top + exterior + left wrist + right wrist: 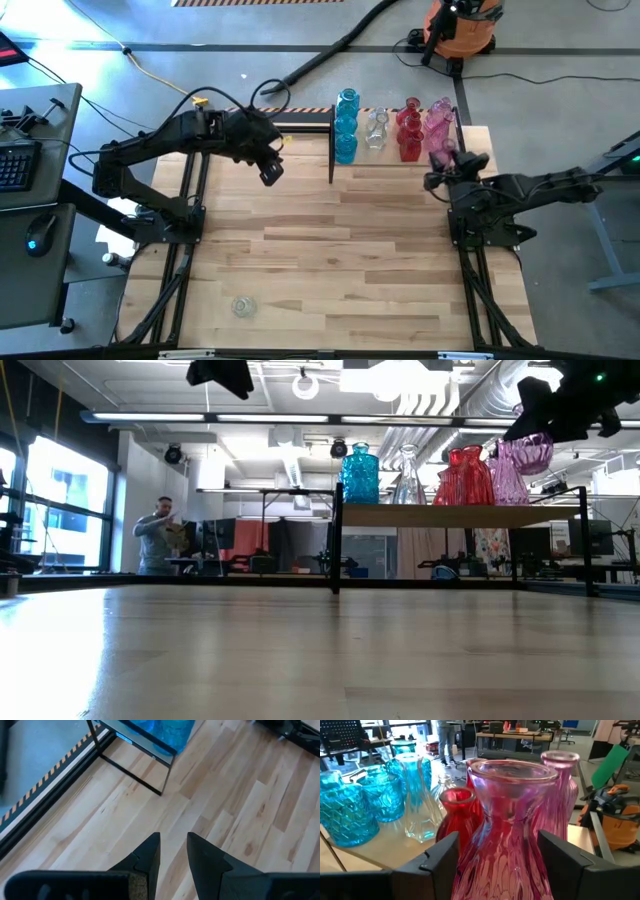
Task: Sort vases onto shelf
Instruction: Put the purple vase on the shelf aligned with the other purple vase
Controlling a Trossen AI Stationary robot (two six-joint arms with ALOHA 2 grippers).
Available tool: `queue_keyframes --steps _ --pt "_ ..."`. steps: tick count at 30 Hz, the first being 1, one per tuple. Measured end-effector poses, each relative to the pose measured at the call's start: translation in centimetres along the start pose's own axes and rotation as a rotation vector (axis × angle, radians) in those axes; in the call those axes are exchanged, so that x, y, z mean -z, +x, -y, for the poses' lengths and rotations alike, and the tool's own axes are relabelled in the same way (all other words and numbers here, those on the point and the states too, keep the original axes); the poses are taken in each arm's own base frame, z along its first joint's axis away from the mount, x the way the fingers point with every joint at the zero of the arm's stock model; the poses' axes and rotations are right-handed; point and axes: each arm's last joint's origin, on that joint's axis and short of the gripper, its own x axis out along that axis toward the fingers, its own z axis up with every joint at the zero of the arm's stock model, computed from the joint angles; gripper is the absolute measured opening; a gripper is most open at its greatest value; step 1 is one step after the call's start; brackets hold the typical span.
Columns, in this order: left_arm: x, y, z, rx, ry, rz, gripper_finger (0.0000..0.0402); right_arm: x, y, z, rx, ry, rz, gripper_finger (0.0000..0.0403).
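Note:
The shelf [400, 515] stands at the table's far edge. On its top stand blue vases [360, 475], clear ones [408, 475], red ones [465, 478] and pink ones [505, 478]. My right gripper [443, 168] is by the shelf's right end, shut on another pink vase [507, 835], which is level with the tops of the standing vases. My left gripper [172, 851] hovers above the table, left of the shelf. Its fingers are a narrow gap apart with nothing between them. A clear vase [243, 306] lies on the table near the front left. My right gripper pinches the pink vase between its two fingers, one on each side of the body [470, 865] below the narrow neck. The fingers [437, 860] come nearly level from the table's right side. The vase is upright and lifted clear above the shelf top [530, 452].
Bare wooden table spreads between the arms and toward the near edge. The shelf's thin black upright [331, 150] stands just right of my left gripper. A keyboard and mouse lie on a desk [30, 150] off the table's left. A person [158, 540] stands far back in the room.

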Motion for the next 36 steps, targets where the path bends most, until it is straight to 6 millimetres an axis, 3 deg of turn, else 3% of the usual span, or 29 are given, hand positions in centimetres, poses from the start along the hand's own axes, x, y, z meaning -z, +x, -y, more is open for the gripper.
queue_keyframes --steps 21,36 --pt "-0.2 0.1 -0.7 -0.019 0.011 0.002 0.0088 3.4 1.7 0.4 0.14 0.033 -0.001 0.0218" --pt "-0.2 0.1 -0.7 -0.019 0.012 0.002 0.0088 3.1 2.7 0.4 0.224 0.013 0.015 0.0218"
